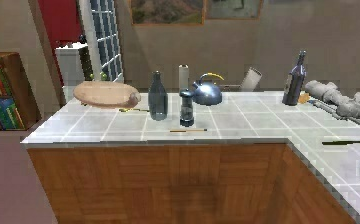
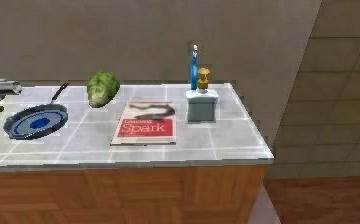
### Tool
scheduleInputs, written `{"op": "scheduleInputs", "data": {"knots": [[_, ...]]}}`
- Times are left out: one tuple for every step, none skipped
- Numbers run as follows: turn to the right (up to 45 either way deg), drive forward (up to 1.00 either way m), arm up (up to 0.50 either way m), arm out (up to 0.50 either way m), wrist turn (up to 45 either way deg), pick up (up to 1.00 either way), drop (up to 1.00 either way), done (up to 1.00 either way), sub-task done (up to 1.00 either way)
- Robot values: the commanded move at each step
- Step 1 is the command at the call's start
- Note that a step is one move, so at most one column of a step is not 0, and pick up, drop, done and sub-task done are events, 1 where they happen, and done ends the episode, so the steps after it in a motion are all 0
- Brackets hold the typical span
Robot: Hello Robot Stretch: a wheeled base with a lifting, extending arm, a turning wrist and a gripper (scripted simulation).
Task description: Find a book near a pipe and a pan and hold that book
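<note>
Book point(image 2: 145, 125) with a red-and-white cover lies flat on the tiled counter point(image 2: 228, 140) in the arm side view, near the front edge, between a blue pan point(image 2: 36, 122) and a white dispenser point(image 2: 200, 103). A green lettuce point(image 2: 103, 88) sits behind it. A grey object point(image 2: 0, 88) at the far left may be the pipe, but it is too small to be sure. Gripper state: cannot tell from these pictures. Judged target: this book, not the volumes on the bookshelf point(image 1: 3, 90) at the forward view's left, which stands well apart from any pan. Risks from here: the book lies flat with no raised edge, so fingers arriving from above may skid on the cover and push it toward the counter's front edge and off. A reach drifting right could tip the dispenser; one drifting left could strike the pan's rim. Poor base alignment is the likely cause of either miss.
</note>
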Motion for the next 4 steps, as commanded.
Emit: {"op": "scheduleInputs", "data": {"knots": [[0.0,0.0,0.5,0.0,0.0,0.0,0.0,0.0,0.0],[0.0,0.0,0.38,0.0,0.0,0.0,0.0,0.0,0.0],[0.0,0.0,0.0,0.28,0.0,0.0,0.0,0.0,0.0],[0.0,0.0,0.0,0.0,45.0,0.0,0.0,0.0,0.0]]}}
